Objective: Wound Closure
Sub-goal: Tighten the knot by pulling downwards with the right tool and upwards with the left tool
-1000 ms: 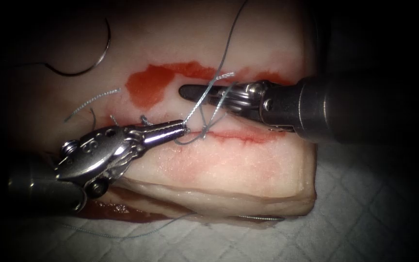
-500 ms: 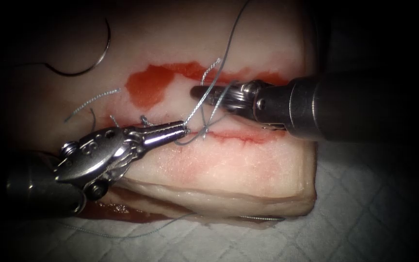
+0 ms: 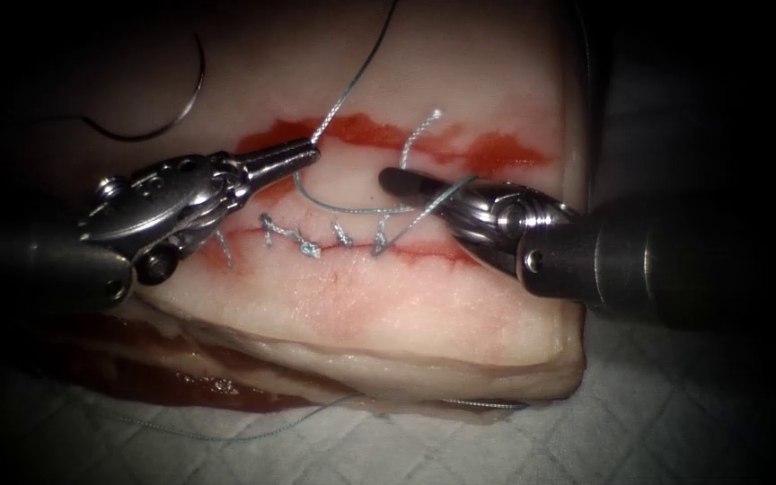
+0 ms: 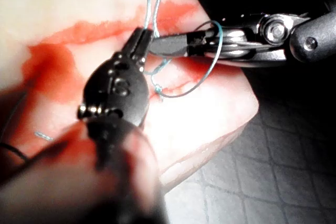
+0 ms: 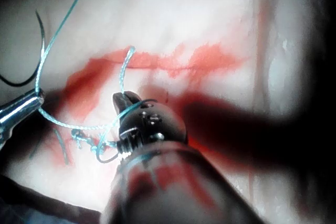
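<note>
The left gripper [image 3: 313, 153] was clamped on the thread [image 3: 339, 208] just beyond the cut [image 3: 424, 253]. The right gripper [image 3: 392, 182], closed on the thread's short end, had a loop wound round it. The needle [image 3: 168, 112] lay free on the tissue [image 3: 388, 305], far left.

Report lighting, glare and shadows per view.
Endoscope view: light pools on the pale pork-belly tissue, margins dark; glare streaks the left arm's steel tool, jaws shut on the blue-grey thread; the dark curved needle lies free on dim tissue, far left. Left wrist view: tissue strongly lit. Right wrist view: the right arm's tool, shut on the thread's short end, throws a heavy shadow.
</note>
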{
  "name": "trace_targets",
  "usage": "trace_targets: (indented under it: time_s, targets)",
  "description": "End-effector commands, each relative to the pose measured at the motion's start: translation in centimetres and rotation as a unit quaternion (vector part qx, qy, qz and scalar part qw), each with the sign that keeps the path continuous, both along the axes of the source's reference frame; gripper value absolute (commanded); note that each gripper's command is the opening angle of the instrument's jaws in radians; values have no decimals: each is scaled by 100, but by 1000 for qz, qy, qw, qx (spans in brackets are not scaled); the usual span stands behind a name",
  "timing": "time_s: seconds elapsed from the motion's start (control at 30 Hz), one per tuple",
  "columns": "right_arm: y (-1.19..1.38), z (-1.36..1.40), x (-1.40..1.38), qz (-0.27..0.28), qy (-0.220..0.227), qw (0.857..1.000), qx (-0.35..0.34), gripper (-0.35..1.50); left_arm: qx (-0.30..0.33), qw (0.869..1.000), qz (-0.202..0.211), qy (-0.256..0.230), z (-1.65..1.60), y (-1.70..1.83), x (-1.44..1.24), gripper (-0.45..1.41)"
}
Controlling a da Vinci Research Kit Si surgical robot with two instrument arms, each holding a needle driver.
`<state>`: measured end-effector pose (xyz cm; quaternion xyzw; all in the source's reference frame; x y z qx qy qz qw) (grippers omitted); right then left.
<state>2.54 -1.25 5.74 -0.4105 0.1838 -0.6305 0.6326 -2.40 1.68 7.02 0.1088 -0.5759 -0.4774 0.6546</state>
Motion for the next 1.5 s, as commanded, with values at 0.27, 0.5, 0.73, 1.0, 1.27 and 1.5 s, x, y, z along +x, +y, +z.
trace_targets:
  time_s: [0.27, 0.5, 0.73, 1.0, 1.27, 1.5]
  targets:
    - [-10, -12, 12, -72, 50, 990, -106, -35, 18, 998, -12, 65, 52, 38, 7, -45]
    - [-29, -14, 15, -178, 48, 975, -121, -35, 8, 995, -31, 94, 64, 83, 0, -45]
    - [-50, -11, 19, -233, 33, 964, -120, -35, -72, 990, -10, 119, 68, 128, -19, -45]
    - [-74, -11, 23, -280, 14, 952, -121, -35, -207, 957, 38, 197, 83, 171, -48, -45]
    - [-88, -15, 26, -305, 8, 942, -138, -35, -309, 908, 83, 271, 94, 204, -84, -45]
    - [-96, -10, 28, -358, -7, 917, -175, -35, -366, 866, 107, 325, 101, 235, -110, -45]
